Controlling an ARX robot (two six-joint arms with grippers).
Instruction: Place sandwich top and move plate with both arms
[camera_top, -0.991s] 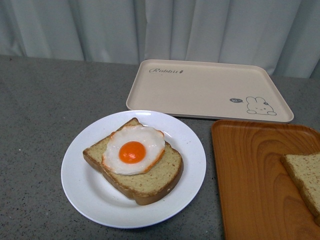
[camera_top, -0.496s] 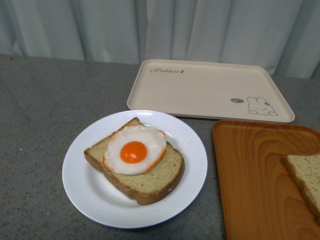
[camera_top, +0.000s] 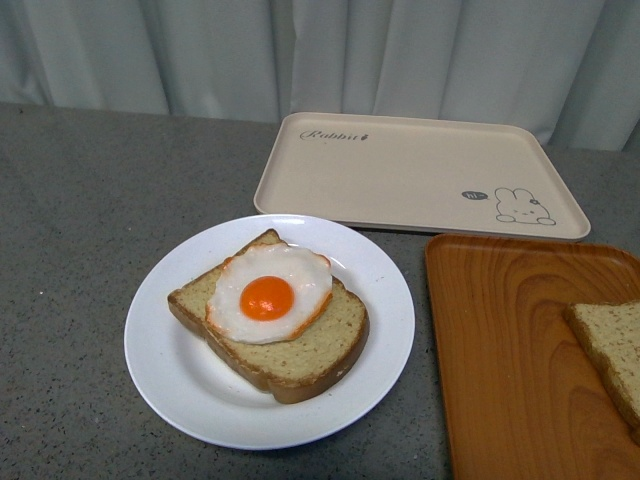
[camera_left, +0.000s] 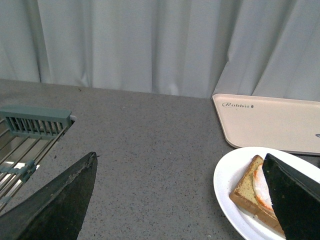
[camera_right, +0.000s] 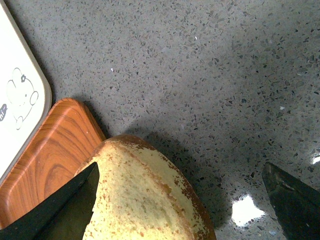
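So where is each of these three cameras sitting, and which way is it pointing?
Front view: on the robot's body, facing forward over the plate, the egg-topped slice, the beige tray and the wood-grain tray; no arm shows.
Left wrist view: on the left arm, looking low across the table toward the curtain; its dark jaws show, wide apart.
Right wrist view: on the right arm, looking down at the sandwich top between its open jaws.
Shared: the front and left wrist views both show the plate.
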